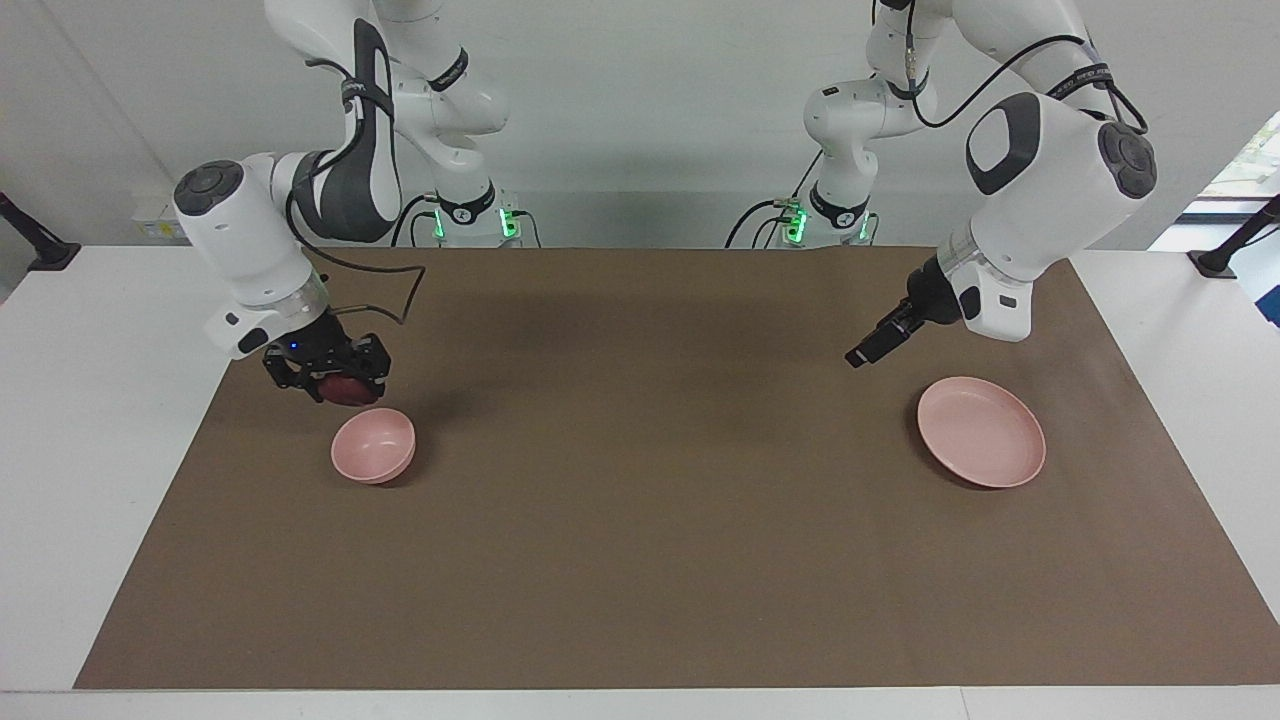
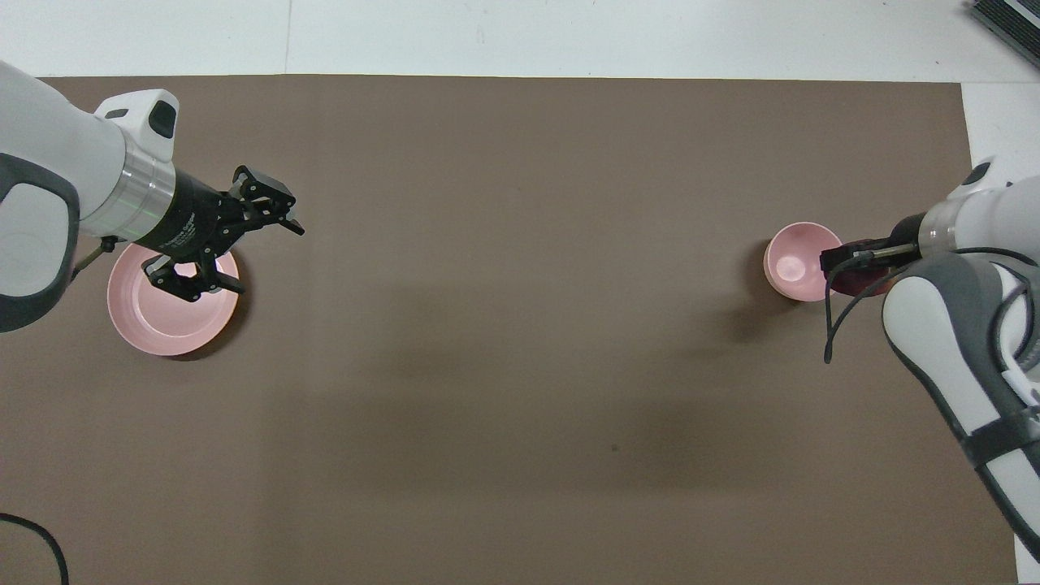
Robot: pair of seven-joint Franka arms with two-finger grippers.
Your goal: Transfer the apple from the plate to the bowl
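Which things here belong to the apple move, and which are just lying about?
In the job:
- apple, held by right end effector
- bowl, under it
- plate, bare

Not in the job:
- brown mat
- left end effector, open by the plate, moving

Dark-red apple (image 1: 345,388) held above pink bowl's (image 1: 373,446) rim; plate (image 1: 982,432) bare.

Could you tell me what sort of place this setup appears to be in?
Probably a robotics lab: two Franka arms mounted at a white table covered by a brown mat, with only a pink bowl, pink plate and apple as props.
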